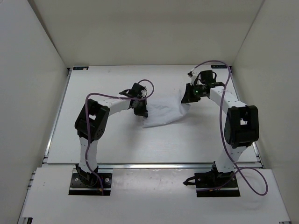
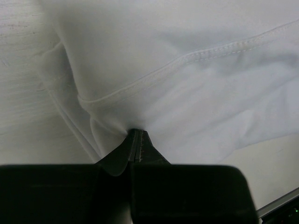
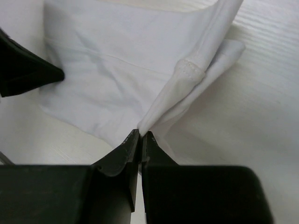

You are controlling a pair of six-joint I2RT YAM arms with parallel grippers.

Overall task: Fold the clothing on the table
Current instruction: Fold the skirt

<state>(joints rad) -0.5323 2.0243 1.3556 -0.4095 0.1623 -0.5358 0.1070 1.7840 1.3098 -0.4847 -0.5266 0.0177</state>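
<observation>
Reaching inward, left gripper (image 2: 136,135) and right gripper (image 3: 141,135) pinch the clothing (image 1: 163,113).

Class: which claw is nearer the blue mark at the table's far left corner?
Left. The left claw pinches the garment's left side, toward the middle from the blue mark; the right claw pinches its opposite corner, farther right.

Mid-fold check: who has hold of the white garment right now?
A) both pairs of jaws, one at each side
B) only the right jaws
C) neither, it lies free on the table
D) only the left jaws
A: each wrist view shows its jaws shut on a pinch of the white garment, the left jaws at its left side and the right jaws at its right.
</observation>
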